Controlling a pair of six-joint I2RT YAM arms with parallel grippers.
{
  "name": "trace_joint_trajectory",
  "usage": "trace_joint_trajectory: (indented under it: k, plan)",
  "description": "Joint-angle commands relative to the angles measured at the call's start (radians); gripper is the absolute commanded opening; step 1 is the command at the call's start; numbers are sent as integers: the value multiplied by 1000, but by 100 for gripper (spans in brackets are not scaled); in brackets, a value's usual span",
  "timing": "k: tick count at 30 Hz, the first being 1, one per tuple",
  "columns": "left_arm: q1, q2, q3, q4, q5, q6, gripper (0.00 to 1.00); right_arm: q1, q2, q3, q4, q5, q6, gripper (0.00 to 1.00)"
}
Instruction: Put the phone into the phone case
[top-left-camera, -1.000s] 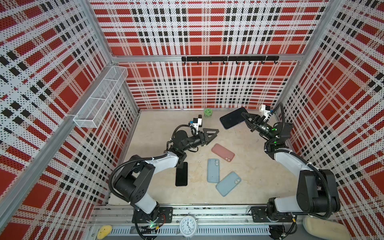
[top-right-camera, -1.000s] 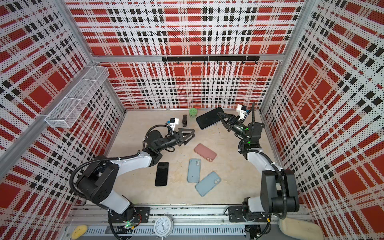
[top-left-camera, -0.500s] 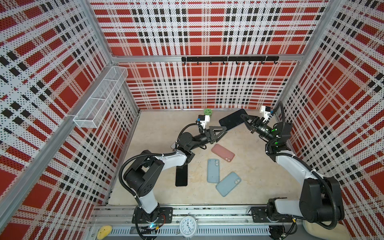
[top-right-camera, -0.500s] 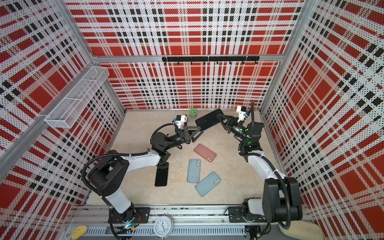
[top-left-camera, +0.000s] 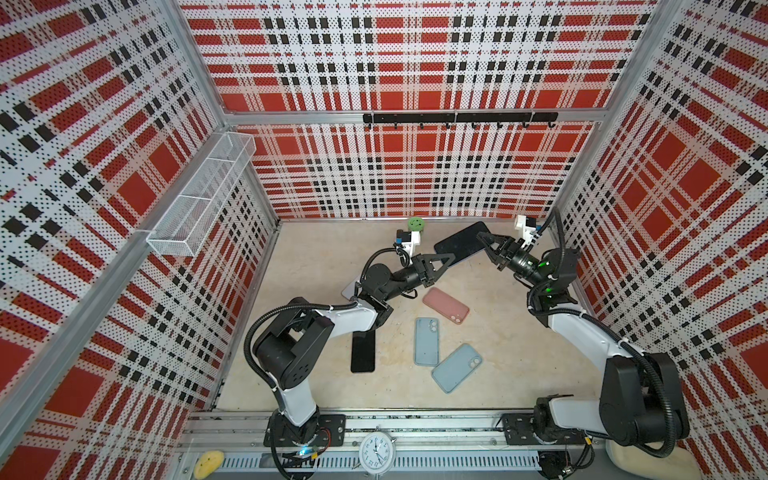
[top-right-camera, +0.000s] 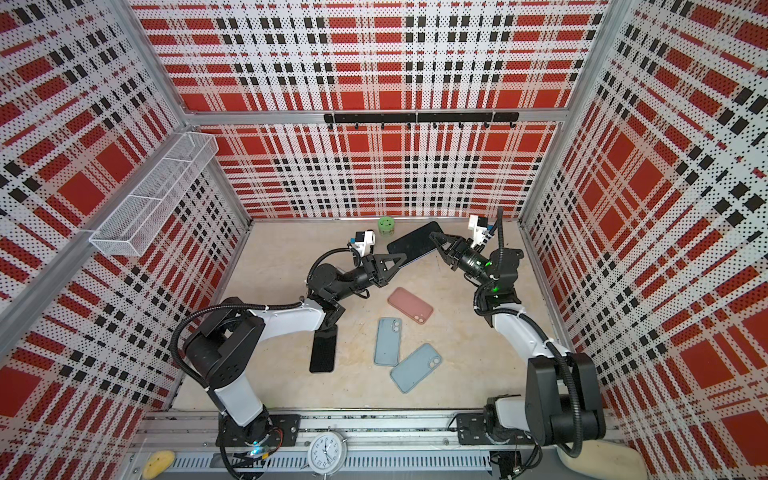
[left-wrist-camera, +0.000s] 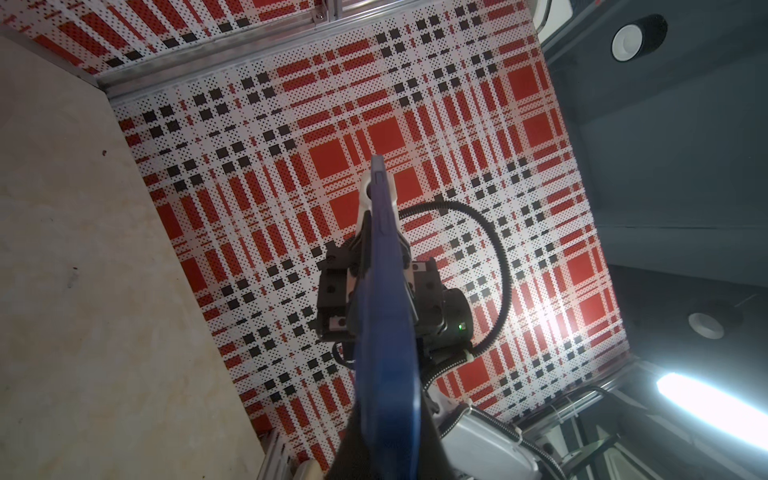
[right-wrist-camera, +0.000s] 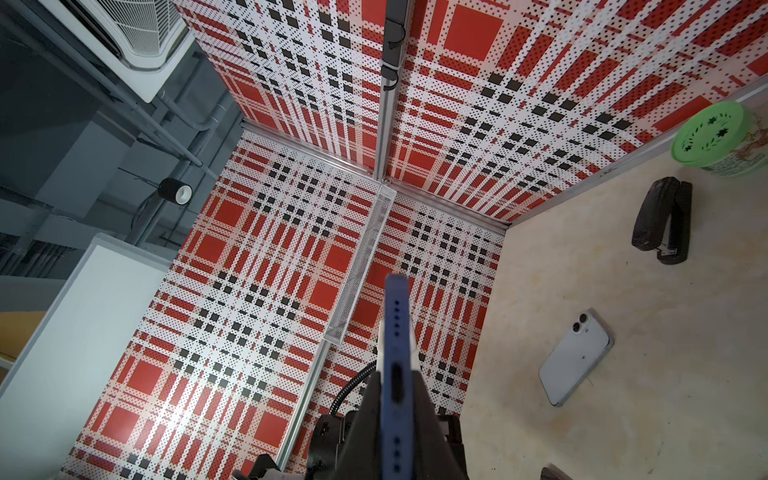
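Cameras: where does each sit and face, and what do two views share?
Top views: overhead, front, facing down on the table; both arms show.
Left wrist: on that arm, faces the blue phone; left fingers show.
Right wrist: on that arm, faces the blue phone; right fingers show.
Shared: both wrists see the phone edge-on.

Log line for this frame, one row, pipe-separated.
phase: two-arm hold | left end effector: shut on phone | right end effector: shut on phone | phone: in the air between both arms

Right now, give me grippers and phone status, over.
Both shut on phone: left gripper, right gripper. Phone airborne between them. Nearby pink case unobstructed.
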Motion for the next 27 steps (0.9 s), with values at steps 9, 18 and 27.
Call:
trace_joint_trajectory:
  k: [9, 18, 27]
  plan:
    - [71, -49, -1, -5, 87, 42, 0, -26, -28, 3, 42, -104, -34, 50]
    - [264, -152, 30, -298, 511, 113, 0, -77, -154, 7, -279, -328, -242, 67]
    - [308, -162, 27, -299, 646, 94, 0, -52, -173, 110, -836, -309, -664, 75]
